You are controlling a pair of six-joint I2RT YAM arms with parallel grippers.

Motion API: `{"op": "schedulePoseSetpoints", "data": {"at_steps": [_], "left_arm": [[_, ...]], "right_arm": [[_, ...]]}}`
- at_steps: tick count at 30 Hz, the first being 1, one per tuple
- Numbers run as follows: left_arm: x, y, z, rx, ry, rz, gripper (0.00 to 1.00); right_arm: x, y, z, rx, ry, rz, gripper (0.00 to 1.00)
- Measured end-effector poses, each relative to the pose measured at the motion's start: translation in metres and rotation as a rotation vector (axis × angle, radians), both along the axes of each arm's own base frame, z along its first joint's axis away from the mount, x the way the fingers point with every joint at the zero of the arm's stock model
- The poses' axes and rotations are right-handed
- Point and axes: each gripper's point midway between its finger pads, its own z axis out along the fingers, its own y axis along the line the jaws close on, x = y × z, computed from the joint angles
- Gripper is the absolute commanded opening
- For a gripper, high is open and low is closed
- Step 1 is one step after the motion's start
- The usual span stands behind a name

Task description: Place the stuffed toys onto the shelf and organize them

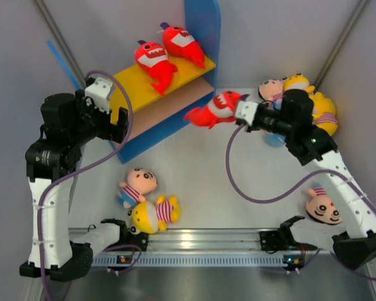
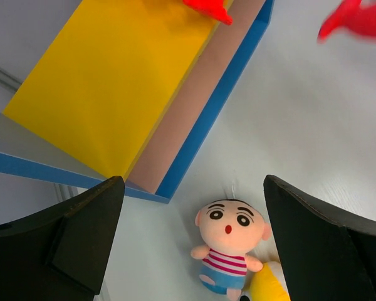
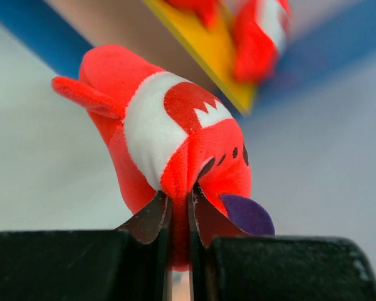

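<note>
Currently held: red shark (image 3: 169, 138), pinched by a fold of plush near its eyes in my right claw (image 3: 178, 210), clear of the surface (image 1: 200, 169) and just beside the shelf (image 1: 202, 31). Soft, light, squashy; I judge so thin a pinch may slip. In the way: two sharks (image 1: 155, 63) on the yellow top board. Left claw (image 2: 191, 213) wide, empty, over a pink-faced doll (image 2: 229, 241)

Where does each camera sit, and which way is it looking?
Top external: above and behind the arms, looking down on both and the shelf.
Left wrist: on that arm, looking down past open left gripper at a pink-faced doll.
Right wrist: on that arm, facing the shelf; right gripper pinches a red shark.
Shared: top view shows doll and shark too.
</note>
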Motion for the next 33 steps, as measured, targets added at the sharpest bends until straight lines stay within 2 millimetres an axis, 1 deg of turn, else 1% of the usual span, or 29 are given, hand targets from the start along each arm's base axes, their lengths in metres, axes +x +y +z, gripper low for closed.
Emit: {"op": "schedulePoseSetpoints", "data": {"at_steps": [1,2,3,4,6,8,10,11,13,16,18,21,24,27,28,29,31,32,33], "left_arm": [[0.000,0.000,0.000,0.000,0.000,0.000,0.99],[0.000,0.000,0.000,0.001,-0.001,0.000,0.99],[0.000,0.000,0.000,0.002,0.000,0.000,0.99],[0.000,0.000,0.000,0.003,-0.001,-0.002,0.99],[-0.001,-0.001,0.000,0.002,-0.002,-0.012,0.99],[-0.002,-0.006,-0.001,-0.006,-0.002,-0.040,0.99],[-0.005,-0.014,-0.013,-0.022,0.028,-0.082,0.99],[-0.007,-0.019,-0.022,-0.033,0.055,-0.111,0.99],[-0.011,-0.032,-0.041,-0.066,0.116,-0.182,0.99],[-0.017,-0.052,-0.070,-0.120,0.222,-0.287,0.99],[-0.017,-0.060,-0.080,-0.140,0.268,-0.326,0.99],[-0.015,-0.070,-0.086,-0.138,0.295,-0.367,0.99],[-0.019,-0.079,-0.087,-0.133,0.300,-0.415,0.99],[-0.021,-0.083,-0.087,-0.132,0.301,-0.434,0.95],[-0.021,-0.083,-0.087,-0.132,0.302,-0.435,0.91],[-0.021,-0.083,-0.088,-0.132,0.303,-0.434,0.76],[-0.021,-0.083,-0.088,-0.130,0.305,-0.431,0.56],[-0.020,-0.083,-0.089,-0.129,0.305,-0.431,0.21],[-0.020,-0.082,-0.089,-0.128,0.306,-0.430,0.03]], "right_arm": [[-0.013,0.034,0.000,-0.058,-0.001,0.151,0.00],[-0.022,0.060,-0.003,-0.107,-0.007,0.270,0.00],[-0.030,0.085,-0.011,-0.153,-0.008,0.383,0.00],[-0.037,0.103,-0.020,-0.187,0.007,0.471,0.00],[-0.050,0.136,-0.041,-0.251,0.036,0.635,0.00],[-0.057,0.159,-0.054,-0.293,0.041,0.750,0.00],[-0.064,0.184,-0.064,-0.310,0.037,0.870,0.00],[-0.066,0.195,-0.065,-0.306,0.026,0.917,0.00],[-0.069,0.212,-0.068,-0.297,0.005,0.985,0.00],[-0.070,0.227,-0.071,-0.295,-0.014,1.035,0.00],[-0.073,0.236,-0.070,-0.282,-0.027,1.070,0.00],[-0.077,0.244,-0.068,-0.262,-0.044,1.104,0.00],[-0.081,0.252,-0.062,-0.245,-0.059,1.130,0.00],[-0.083,0.264,-0.053,-0.220,-0.091,1.161,0.00],[-0.083,0.267,-0.052,-0.215,-0.098,1.166,0.00],[-0.082,0.269,-0.052,-0.210,-0.099,1.167,0.00],[-0.082,0.272,-0.051,-0.197,-0.102,1.170,0.00],[-0.081,0.274,-0.049,-0.185,-0.103,1.172,0.00],[-0.081,0.276,-0.047,-0.175,-0.105,1.172,0.00]]}}
